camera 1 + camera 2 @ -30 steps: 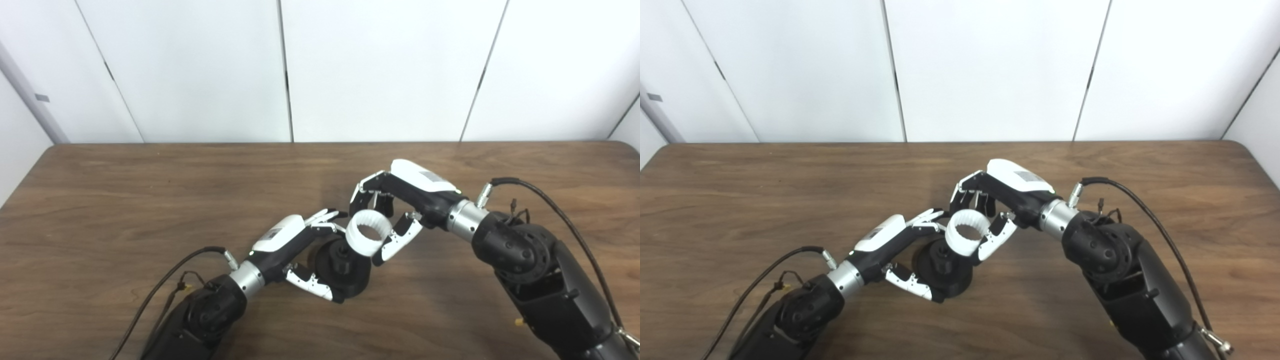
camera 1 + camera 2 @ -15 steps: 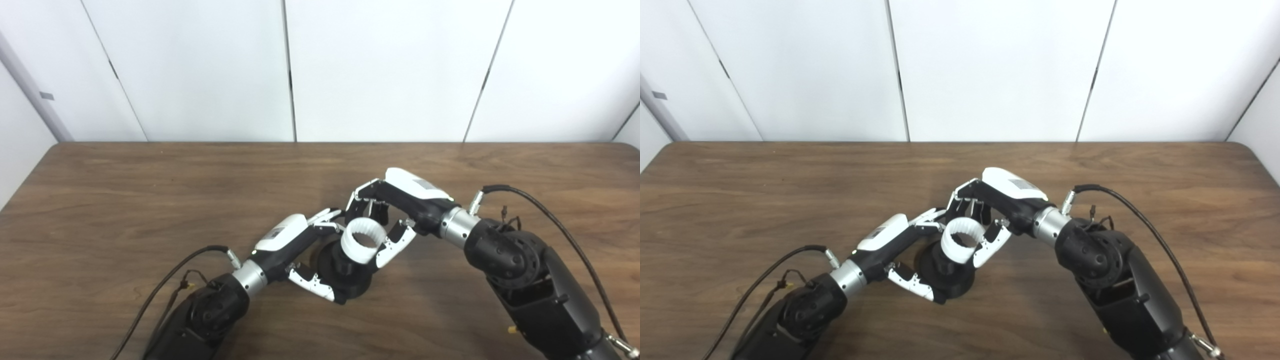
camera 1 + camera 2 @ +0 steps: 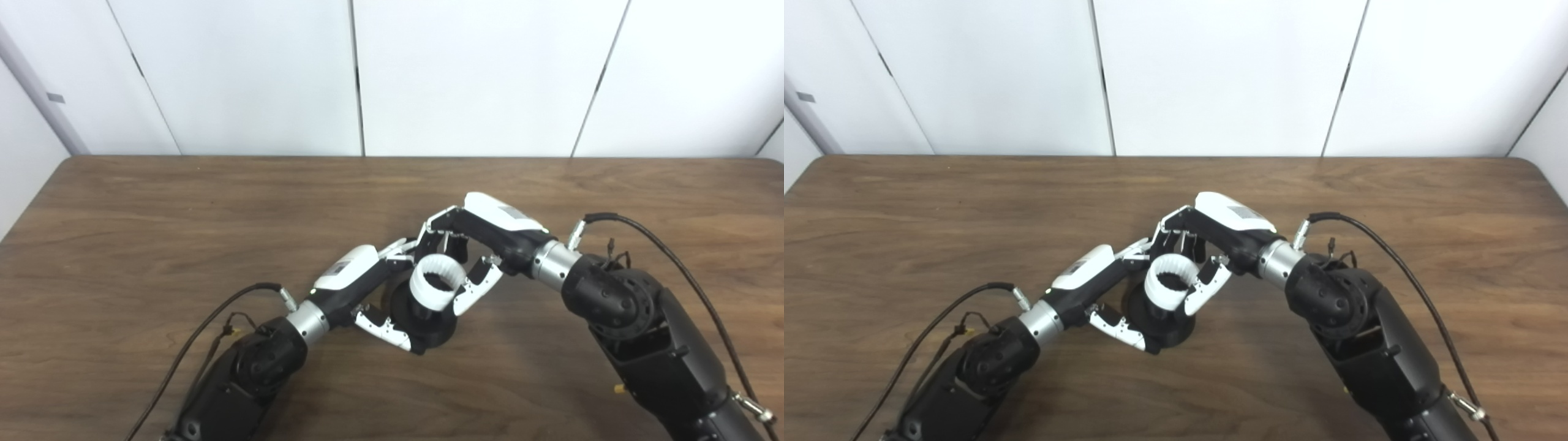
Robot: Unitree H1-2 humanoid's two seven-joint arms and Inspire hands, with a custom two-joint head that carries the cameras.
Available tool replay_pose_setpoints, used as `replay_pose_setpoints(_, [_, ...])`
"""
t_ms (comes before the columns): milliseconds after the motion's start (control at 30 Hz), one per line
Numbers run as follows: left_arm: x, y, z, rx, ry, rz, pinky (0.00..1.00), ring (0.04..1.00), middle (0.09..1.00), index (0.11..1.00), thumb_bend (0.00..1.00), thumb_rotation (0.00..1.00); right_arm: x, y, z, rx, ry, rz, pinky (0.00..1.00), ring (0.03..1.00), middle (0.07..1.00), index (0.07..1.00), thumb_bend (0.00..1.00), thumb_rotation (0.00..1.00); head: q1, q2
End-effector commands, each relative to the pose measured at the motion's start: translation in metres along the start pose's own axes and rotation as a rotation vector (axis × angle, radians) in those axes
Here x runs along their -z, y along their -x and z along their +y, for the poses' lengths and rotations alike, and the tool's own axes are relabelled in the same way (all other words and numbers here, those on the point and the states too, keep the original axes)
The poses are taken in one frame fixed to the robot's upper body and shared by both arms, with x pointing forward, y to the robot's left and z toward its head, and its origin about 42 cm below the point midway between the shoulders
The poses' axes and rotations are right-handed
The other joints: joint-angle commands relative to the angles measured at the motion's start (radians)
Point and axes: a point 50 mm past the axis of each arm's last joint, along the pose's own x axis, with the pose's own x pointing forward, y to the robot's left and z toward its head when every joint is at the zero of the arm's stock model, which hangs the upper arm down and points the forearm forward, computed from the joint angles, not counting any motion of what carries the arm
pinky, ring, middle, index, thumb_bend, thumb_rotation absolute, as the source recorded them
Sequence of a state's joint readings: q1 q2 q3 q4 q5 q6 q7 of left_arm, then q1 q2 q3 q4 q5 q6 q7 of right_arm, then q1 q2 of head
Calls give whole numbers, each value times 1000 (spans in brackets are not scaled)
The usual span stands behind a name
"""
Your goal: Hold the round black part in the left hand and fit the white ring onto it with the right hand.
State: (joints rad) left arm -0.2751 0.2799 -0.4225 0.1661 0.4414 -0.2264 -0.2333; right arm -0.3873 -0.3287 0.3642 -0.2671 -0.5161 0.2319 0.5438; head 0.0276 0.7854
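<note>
1. Nearest to me, the two black forearms entered from the bottom edge, each trailing a black cable [image 3: 202, 331] that curved across the brown wood-grain table [image 3: 153, 245].
2. My left hand [image 3: 361, 288], black with a white back shell, was closed around the round black plastic part [image 3: 429, 324]; its thumb curled under the near rim of the part and its fingers reached over the far side.
3. The round black part sat low over the table near the middle of the work area; I could not tell whether it touched the wood.
4. The ribbed white ring [image 3: 436, 285] stood tilted against the top of the round black part, its open bore facing up toward me and showing dark inside; I could not tell whether it was fully seated.
5. My right hand [image 3: 474, 245], of the same black-and-white build, gripped the white ring, with the thumb pressed on the ring's right wall and the fingers [image 3: 429, 236] curved over its far side.
6. The fingertips of both hands lay just beside each other behind the ring.
7. Farthest back, white wall panels [image 3: 478, 73] with dark vertical seams rose behind the table's far edge.
</note>
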Motion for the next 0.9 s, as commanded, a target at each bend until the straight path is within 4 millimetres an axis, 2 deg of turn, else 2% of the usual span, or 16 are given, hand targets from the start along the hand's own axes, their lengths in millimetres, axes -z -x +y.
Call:
replay_pose_setpoints(0, [12, 5, -18, 103, -14, 83, 927, 1000, 963, 484, 523, 71, -18, -4, -20, 47, 48, -63, 384, 422, 481, 514, 518, 0, 1, 1])
replay_pose_setpoints(500, [11, 4, -17, 97, -21, 81, 929, 1000, 962, 484, 522, 72, -16, -11, 2, -5, 26, -78, 384, 423, 491, 503, 518, 0, 3, 2])
replay_pose_setpoints(867, [8, 4, -16, 93, -22, 73, 915, 1000, 958, 484, 523, 71, -11, -14, 9, -22, 18, -58, 378, 418, 494, 506, 517, 0, 7, 6])
